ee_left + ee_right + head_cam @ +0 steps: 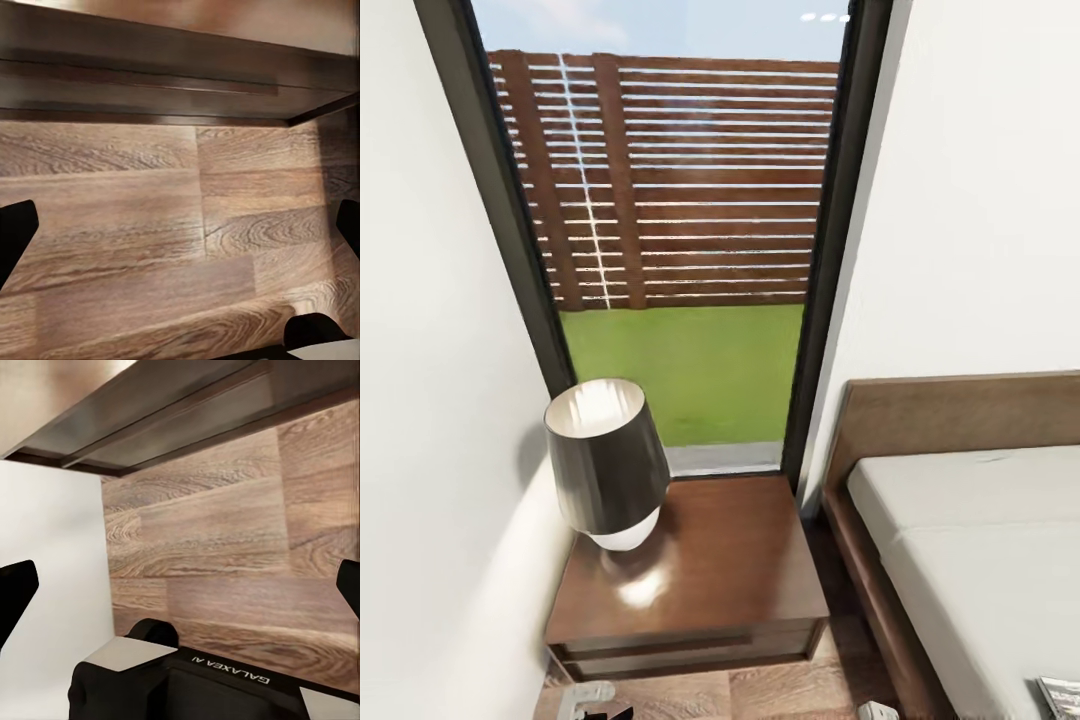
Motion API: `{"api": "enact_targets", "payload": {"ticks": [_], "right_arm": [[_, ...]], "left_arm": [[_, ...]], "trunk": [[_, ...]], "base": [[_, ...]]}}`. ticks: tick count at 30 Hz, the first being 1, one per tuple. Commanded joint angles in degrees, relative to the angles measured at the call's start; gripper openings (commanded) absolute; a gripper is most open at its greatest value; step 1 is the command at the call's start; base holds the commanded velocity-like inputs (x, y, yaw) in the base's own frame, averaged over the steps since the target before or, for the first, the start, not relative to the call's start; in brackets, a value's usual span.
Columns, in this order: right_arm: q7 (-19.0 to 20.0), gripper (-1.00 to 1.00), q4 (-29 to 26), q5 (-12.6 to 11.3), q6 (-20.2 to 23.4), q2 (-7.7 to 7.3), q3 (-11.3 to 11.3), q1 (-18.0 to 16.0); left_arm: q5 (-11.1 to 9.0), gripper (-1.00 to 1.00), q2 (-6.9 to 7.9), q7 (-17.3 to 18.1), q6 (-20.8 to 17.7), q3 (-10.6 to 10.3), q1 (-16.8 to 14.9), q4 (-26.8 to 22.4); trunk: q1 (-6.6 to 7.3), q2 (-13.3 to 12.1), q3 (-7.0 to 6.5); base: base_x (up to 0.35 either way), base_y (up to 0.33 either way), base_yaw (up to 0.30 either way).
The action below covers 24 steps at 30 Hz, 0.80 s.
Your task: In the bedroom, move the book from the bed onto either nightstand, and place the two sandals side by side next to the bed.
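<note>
The nightstand stands below the window, a dark reddish-brown cabinet with a bare right half. The bed with its off-white mattress and brown headboard is at the right. A corner of the book lies on the mattress at the lower right edge. The sandals are out of view. My left gripper hangs open over the wood floor in front of the nightstand's base, fingers wide apart. My right gripper is open too, over floor planks, nothing between its fingers.
A dark lamp with a white base occupies the nightstand's left half. White walls close in on the left and behind the headboard. A narrow floor strip separates nightstand and bed. Part of my own black body shows in the right wrist view.
</note>
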State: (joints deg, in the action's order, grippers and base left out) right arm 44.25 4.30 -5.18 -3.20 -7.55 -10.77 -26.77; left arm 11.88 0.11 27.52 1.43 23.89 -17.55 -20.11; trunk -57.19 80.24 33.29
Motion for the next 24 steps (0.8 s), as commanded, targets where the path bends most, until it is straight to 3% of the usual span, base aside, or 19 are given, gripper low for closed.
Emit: {"api": "enact_targets", "payload": {"ticks": [1,24], "right_arm": [[0.22,1.0,0.29,-0.55,-0.31,-0.01,0.22,-0.12],[0.22,1.0,0.28,-0.53,-0.32,-0.01,0.22,-0.12]], "left_arm": [[0.6,1.0,-0.03,0.34,0.15,0.47,-0.03,-0.02],[0.6,1.0,-0.11,0.34,0.15,0.45,-0.03,-0.02]], "trunk": [[0.0,0.03,0.05],[0.0,0.03,0.05]], "base": [[0.0,0.0,-0.284],[0.0,0.0,-0.284]]}}
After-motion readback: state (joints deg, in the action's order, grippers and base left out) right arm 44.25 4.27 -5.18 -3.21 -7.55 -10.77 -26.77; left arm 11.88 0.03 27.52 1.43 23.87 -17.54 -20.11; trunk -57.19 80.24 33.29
